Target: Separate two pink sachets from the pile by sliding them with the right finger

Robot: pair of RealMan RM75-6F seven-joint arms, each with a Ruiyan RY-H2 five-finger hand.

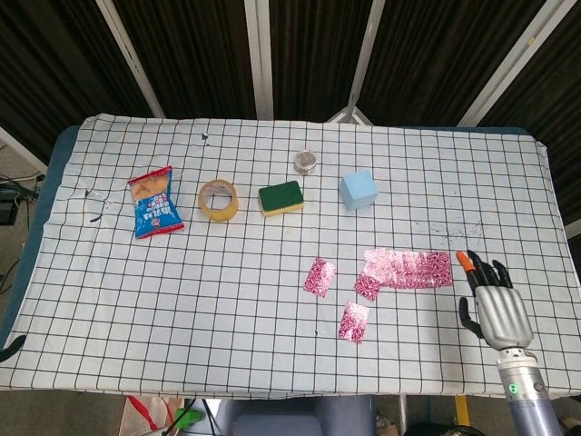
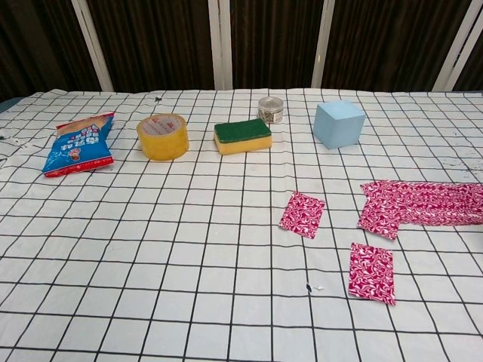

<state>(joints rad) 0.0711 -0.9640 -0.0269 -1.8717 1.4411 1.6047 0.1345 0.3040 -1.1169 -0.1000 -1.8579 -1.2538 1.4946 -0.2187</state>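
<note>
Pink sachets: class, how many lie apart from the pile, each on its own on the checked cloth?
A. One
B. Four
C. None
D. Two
D: one separated pink sachet lies left of the pile and another lies nearer the front edge, neither touching the pile; the right robot hand is off to the side, touching nothing.
</note>
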